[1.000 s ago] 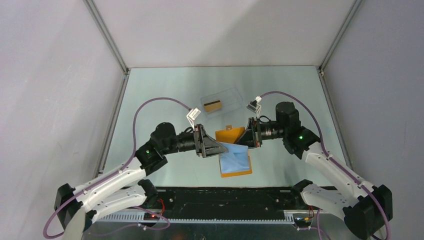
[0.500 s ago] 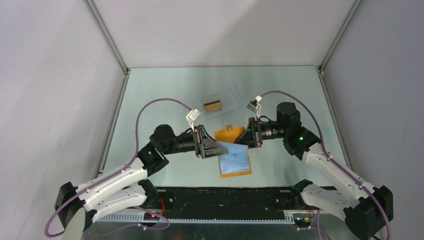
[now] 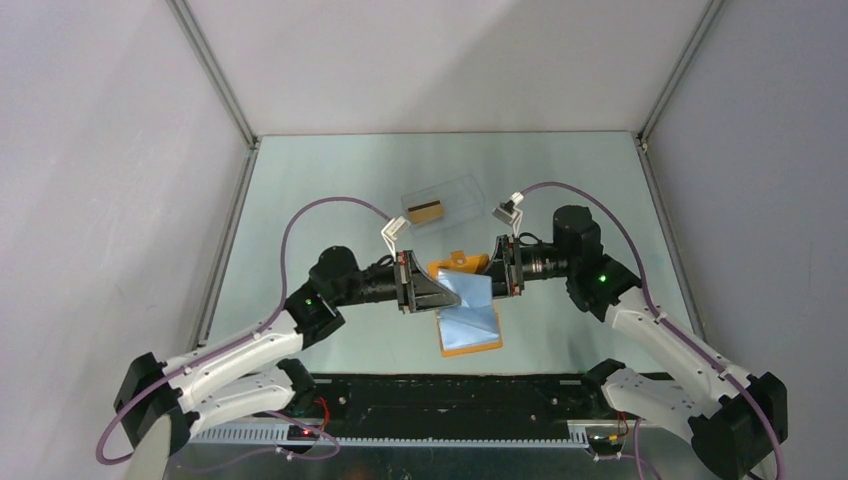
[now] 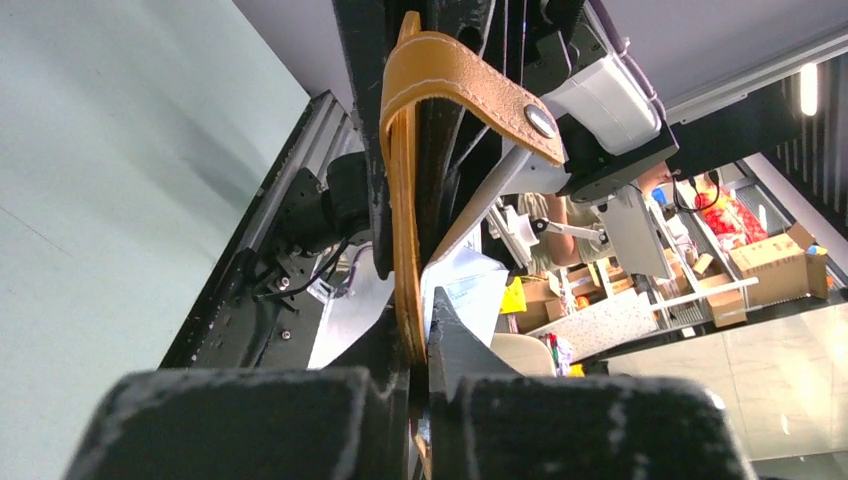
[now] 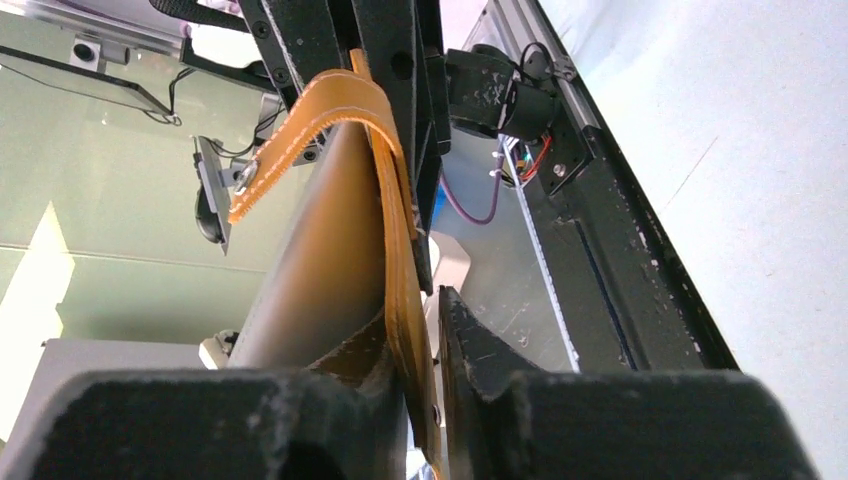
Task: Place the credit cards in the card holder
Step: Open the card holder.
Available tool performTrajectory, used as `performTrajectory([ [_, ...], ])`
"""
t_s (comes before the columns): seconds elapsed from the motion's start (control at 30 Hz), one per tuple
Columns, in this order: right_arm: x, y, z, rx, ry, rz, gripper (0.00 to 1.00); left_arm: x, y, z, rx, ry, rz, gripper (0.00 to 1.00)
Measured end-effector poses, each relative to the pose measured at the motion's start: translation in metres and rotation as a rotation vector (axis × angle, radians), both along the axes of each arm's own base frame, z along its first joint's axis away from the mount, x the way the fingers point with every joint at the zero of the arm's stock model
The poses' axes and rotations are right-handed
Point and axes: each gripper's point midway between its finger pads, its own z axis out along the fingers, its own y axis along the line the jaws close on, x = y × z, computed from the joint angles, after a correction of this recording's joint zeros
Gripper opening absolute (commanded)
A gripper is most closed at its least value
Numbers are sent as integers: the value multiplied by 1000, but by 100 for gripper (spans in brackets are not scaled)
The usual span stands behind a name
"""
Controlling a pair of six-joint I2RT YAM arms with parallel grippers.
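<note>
The card holder [image 3: 470, 335] is held open in the air above the table by my grippers, its blue-grey inside facing up. Its upper flap [image 3: 460, 267] is raised between the two grippers. My left gripper [image 3: 432, 292] is shut on that flap's left edge; in the left wrist view the orange leather [image 4: 405, 200] is pinched between the jaws [image 4: 420, 345]. My right gripper [image 3: 492, 272] stands slightly open around the flap's right edge [image 5: 400, 250], with a gap beside one finger [image 5: 470, 345]. One credit card [image 3: 426, 211] with a dark stripe lies in the clear box [image 3: 458, 195].
The clear plastic box sits behind the grippers toward the back of the table. Metal rails [image 3: 225, 240] frame the left and right sides. The black base bar [image 3: 440, 395] runs along the near edge under the arms.
My left gripper has closed onto the card holder's raised flap and shifted slightly right. My right gripper's jaws have parted from their grip. The card holder shows more blue-grey inside.
</note>
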Motion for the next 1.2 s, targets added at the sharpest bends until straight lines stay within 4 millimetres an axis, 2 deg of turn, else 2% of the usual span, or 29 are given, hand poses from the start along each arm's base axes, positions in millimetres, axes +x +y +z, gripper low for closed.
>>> performTrajectory([
  [0.03, 2, -1, 0, 0, -6, -10, 39, 0, 0, 1, -4, 0, 4, 0],
  [0.07, 4, -2, 1, 0, -9, -23, 51, 1, 1, 3, -8, -1, 11, 0],
  [0.1, 6, -3, 2, 1, -15, -40, 57, 1, 2, 6, -15, -6, 17, 0],
  [0.13, 9, -6, 3, 4, -18, -60, 68, 1, 3, 8, -21, -9, 25, 0],
  [0.27, 28, -29, 17, 24, -95, -203, 91, 7, 12, 13, -51, -8, 95, 0],
  [0.43, 41, -60, 34, 43, -203, -349, 96, 22, 24, -4, -46, 46, 208, 0],
  [0.57, 33, -59, 34, 51, -218, -305, 96, 25, 26, -7, -43, 58, 229, 0],
  [0.67, 28, -50, 30, 50, -201, -244, 95, 23, 26, -6, -43, 57, 216, 0],
  [0.73, 25, -42, 25, 45, -185, -202, 92, 21, 25, -3, -46, 53, 201, 0],
  [0.8, 21, -34, 22, 44, -177, -164, 85, 19, 24, 0, -49, 50, 186, 0],
  [0.93, 17, -18, 17, 51, -170, -95, 65, 15, 22, 4, -52, 45, 159, 0],
  [1.07, 16, -5, 15, 63, -153, -48, 34, 14, 22, 3, -50, 46, 146, 0],
  [1.1, 16, -3, 15, 66, -155, -42, 20, 13, 22, 3, -49, 46, 145, 2],
  [1.13, 16, 0, 15, 70, -150, -36, 5, 13, 22, 3, -49, 46, 141, 6],
  [1.17, 17, 2, 15, 72, -142, -32, 1, 12, 22, 4, -51, 44, 136, 28],
  [1.2, 18, 3, 14, 74, -143, -29, 0, 12, 21, 5, -54, 42, 135, 59],
])
